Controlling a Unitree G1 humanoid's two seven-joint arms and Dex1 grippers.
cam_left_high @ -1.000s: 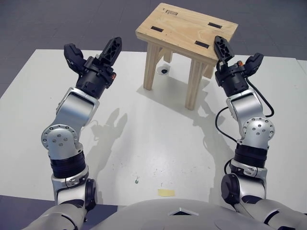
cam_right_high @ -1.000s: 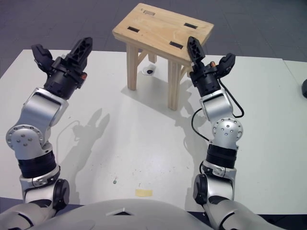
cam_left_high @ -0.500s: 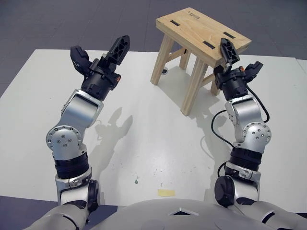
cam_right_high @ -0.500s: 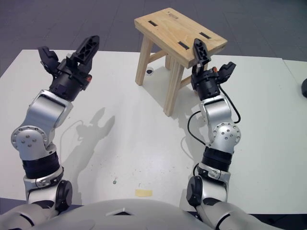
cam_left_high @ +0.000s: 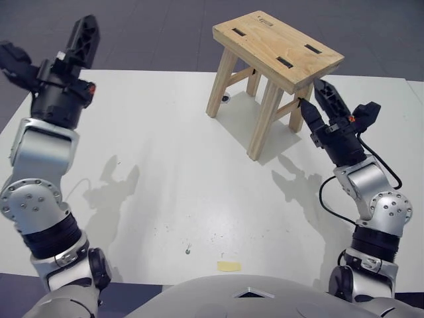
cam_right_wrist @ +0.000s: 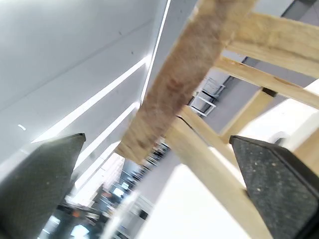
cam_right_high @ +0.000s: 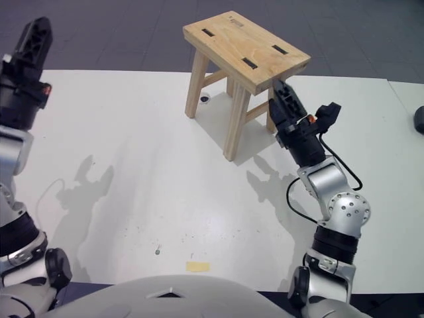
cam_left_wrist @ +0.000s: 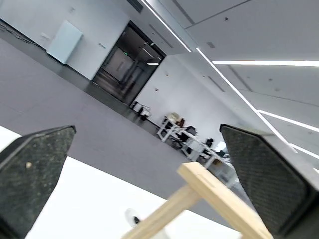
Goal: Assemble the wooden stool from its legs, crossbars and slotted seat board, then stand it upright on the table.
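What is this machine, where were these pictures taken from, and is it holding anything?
It is a humanoid robot with two arms, each ending in two-fingered jaws. Two pictures come from cameras in its head, looking down over the white table. The other two come from a camera on each wrist, looking out between that arm's jaws. An assembled wooden stool stands upright on it; a yellow tag lies near the robot's edge. The left arm is raised at the table's left side, the right arm has its jaws beside the stool's near corner. Both pairs of jaws are open and hold nothing.
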